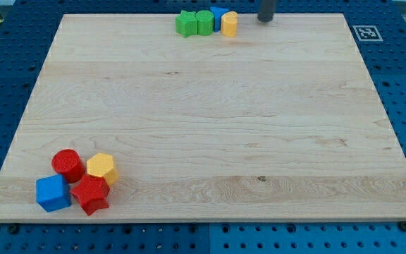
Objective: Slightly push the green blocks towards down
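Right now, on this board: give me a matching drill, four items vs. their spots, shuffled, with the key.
Items:
1. green star block
2. yellow heart block
3. red cylinder
4. my tip

Spots:
A. at the view's top edge, right of every block, touching none
B. the view's bottom left cluster, at its top
C. left end of the top row
D. right end of the top row

Pairs: 1-C, 2-D, 3-B, 4-A
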`<action>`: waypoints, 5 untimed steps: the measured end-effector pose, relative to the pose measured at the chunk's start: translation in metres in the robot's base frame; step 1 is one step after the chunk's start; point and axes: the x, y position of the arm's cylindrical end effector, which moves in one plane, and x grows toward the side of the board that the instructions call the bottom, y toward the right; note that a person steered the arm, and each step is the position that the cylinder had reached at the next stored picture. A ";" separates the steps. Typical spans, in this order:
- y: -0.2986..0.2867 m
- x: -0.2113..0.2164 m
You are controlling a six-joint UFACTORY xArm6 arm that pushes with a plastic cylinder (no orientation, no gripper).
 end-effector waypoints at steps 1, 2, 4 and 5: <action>-0.026 -0.004; -0.045 -0.005; -0.070 0.022; -0.070 0.026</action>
